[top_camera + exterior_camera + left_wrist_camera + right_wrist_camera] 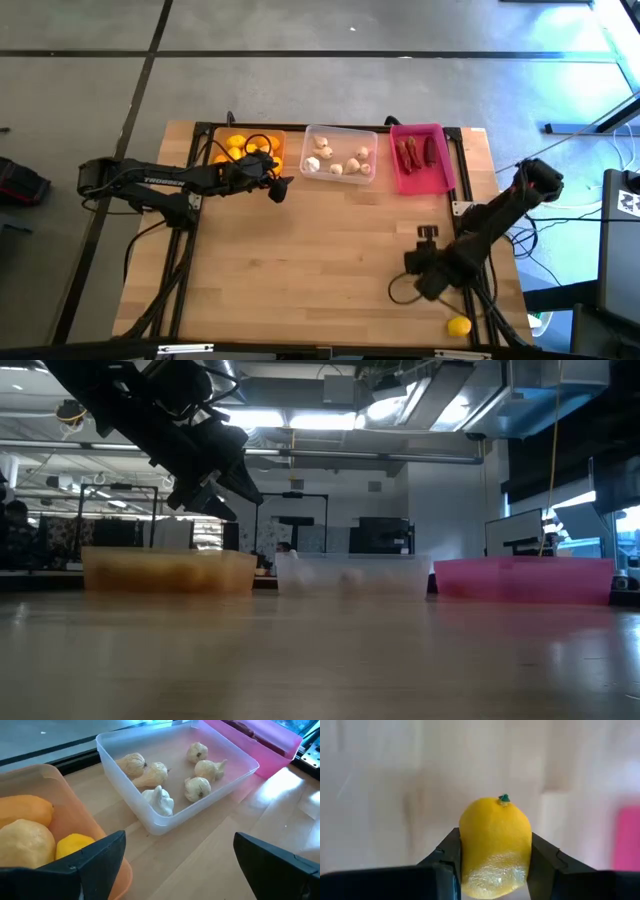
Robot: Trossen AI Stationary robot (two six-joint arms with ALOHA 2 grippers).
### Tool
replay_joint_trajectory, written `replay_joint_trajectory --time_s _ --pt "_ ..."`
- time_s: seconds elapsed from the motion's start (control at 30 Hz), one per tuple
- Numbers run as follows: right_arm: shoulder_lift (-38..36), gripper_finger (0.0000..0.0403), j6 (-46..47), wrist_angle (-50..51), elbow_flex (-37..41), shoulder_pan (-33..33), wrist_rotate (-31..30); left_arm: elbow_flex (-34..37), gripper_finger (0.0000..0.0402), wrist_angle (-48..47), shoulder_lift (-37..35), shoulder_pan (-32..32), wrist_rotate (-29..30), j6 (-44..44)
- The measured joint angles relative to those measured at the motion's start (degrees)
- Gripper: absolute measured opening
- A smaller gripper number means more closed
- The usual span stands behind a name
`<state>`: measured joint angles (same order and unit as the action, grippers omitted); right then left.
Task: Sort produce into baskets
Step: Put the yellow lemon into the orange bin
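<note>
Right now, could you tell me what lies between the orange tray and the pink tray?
The clear tray of garlic bulbs sits between the orange tray and the pink tray, as the high view shows.

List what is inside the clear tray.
The clear tray holds whitish garlic-like bulbs; seven show in the high view. No lemons or chilies are in it.

A lab: exposed ceiling ducts [400, 390], equipment racks [110, 530], concrete floor [300, 90]
</note>
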<state>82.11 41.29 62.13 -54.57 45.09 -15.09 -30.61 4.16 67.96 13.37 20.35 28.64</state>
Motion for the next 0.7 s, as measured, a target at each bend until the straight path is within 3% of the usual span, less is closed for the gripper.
replay_joint_trajectory --time_s 0.2,0.37,0.7 --pt "-7.0 0.0131 -5.7 -0.9 0.0 -7.8 -10.1 0.0 0.0365 2.2 0.0 -1.9 -0.9 -0.6" --pt "-11.3 0.013 -9.4 -5.2 0.0 -13.7 -17.1 0.0 0.0365 9.3 0.0 -6.0 -4.2 -5.4" --pt "-13.1 0.0136 -28.9 -33.9 0.0 -20.7 -17.2 0.0 0.0365 24.1 1.9 -15.8 -4.5 -15.1"
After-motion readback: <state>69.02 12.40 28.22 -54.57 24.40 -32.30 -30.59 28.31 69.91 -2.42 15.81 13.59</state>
